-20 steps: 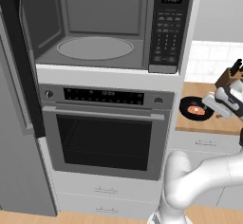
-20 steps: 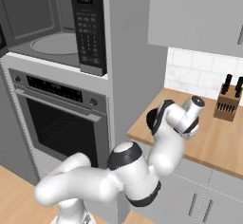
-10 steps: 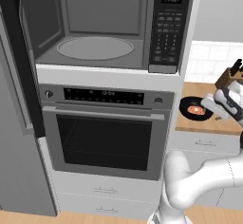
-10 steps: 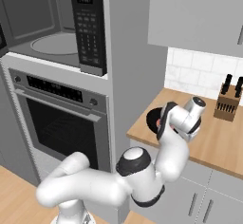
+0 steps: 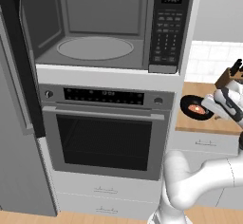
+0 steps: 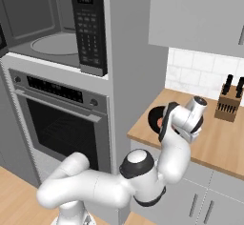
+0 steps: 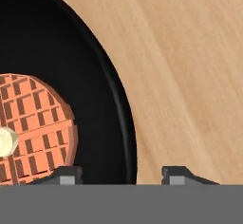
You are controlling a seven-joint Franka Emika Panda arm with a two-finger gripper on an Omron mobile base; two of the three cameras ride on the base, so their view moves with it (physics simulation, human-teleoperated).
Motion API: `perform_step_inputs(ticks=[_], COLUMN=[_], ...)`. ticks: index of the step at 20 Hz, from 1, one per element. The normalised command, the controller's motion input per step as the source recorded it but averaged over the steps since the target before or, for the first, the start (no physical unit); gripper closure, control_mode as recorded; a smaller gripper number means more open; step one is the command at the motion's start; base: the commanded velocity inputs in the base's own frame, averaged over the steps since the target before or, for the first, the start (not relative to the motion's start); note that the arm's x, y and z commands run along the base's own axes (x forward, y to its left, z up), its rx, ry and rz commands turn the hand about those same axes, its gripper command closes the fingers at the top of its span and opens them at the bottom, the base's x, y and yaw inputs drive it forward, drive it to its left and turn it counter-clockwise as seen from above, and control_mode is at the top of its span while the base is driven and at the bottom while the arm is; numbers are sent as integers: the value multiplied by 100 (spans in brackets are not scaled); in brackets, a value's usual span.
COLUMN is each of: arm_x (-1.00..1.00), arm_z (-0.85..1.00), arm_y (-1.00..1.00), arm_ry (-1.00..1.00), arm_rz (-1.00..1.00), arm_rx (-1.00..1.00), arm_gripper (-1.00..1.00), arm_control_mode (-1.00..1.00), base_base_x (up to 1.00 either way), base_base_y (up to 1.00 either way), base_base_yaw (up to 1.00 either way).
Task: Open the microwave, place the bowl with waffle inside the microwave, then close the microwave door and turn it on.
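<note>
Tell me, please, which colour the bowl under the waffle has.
The bowl is black; the hand view shows it best, on the wooden counter.

One microwave (image 5: 95, 26), one bowl (image 5: 195, 107), one oven (image 5: 107, 133)

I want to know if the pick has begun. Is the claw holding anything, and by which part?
Nothing is clearly held. The claw straddles the rim of the bowl with waffle on the counter, one finger inside, one outside; contact cannot be told.

The arm reaches far right, its gripper (image 7: 118, 175) angled down, jaws apart.
</note>
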Motion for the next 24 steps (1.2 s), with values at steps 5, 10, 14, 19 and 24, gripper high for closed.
perform_step_inputs(ticks=[5,10,14,19,24], arm_x=[0,-22,-71,-99,-100], arm_z=[-7,0,4,25,41], arm_y=[11,6,0,-16,-2], arm_ry=[0,-5,-18,-22,-6], arm_rz=[-4,-4,-5,-17,-25], arm_rx=[0,0,2,6,1], arm_gripper=[100,100,100,100,100], arm_control_mode=[-100,-100,-100,-100,-100], base_base_x=[0,0,0,0,0], base_base_y=[0,0,0,0,0], base_base_yaw=[0,0,0,0,0])
